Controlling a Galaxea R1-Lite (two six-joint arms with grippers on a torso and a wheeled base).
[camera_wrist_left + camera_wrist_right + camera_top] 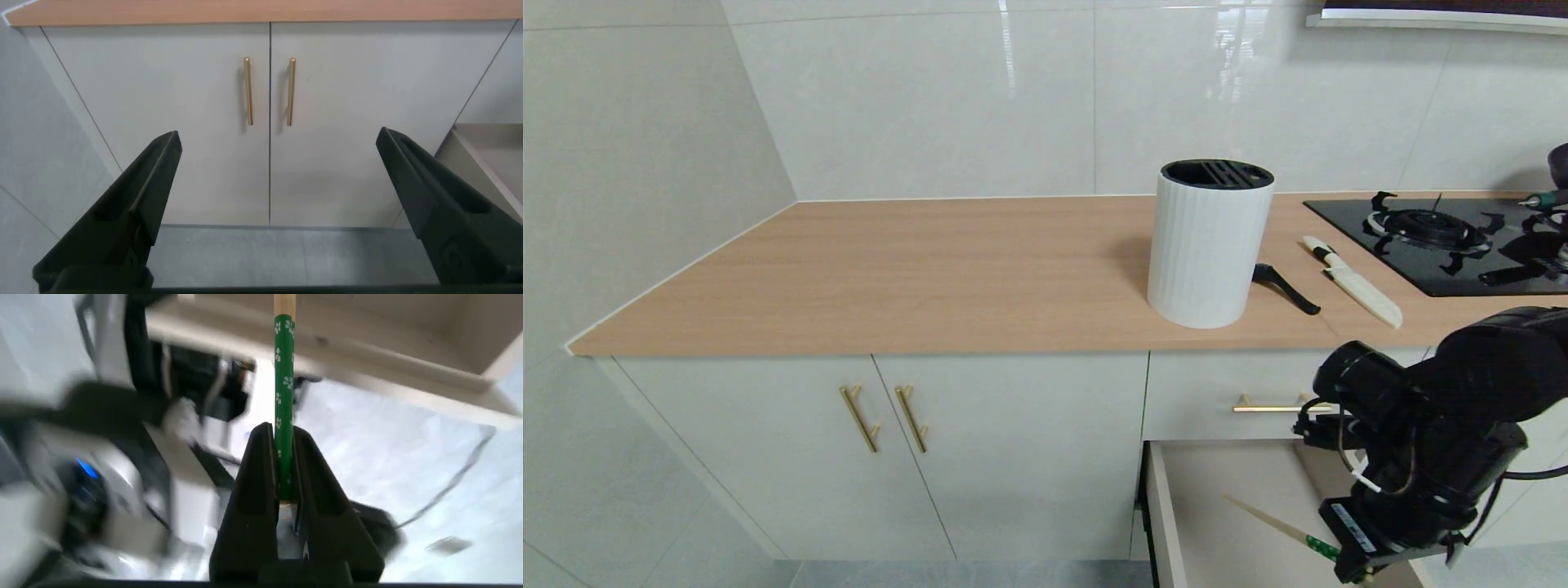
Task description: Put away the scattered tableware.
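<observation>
- fingers (pixel 255 469) of the right gripper (pixel 282 437) are pinched shut on a chopstick (pixel 283 367), holding it by its green patterned end. the pale shaft juts out over the open drawer (pixel 1161 506) under the tabletop (pixel 931 278).
- to set it down well, i would tilt the wrist until the shaft lies nearly flat on the drawer floor, well inside the front rim. then part the fingers only slightly, so it neither rolls nor bounces.
- the hold is close to one end, so the long free length could swing; slow wrist motion seems wise.
- the left gripper (pixel 276 139) is spread wide and empty, facing the cabinet doors (pixel 351 122), apart from the drawer.
- a knife (pixel 1352 282) and a black-handled utensil (pixel 1286 287) lie on the tabletop beside the white knife block (pixel 1209 245), not yet put away.
</observation>
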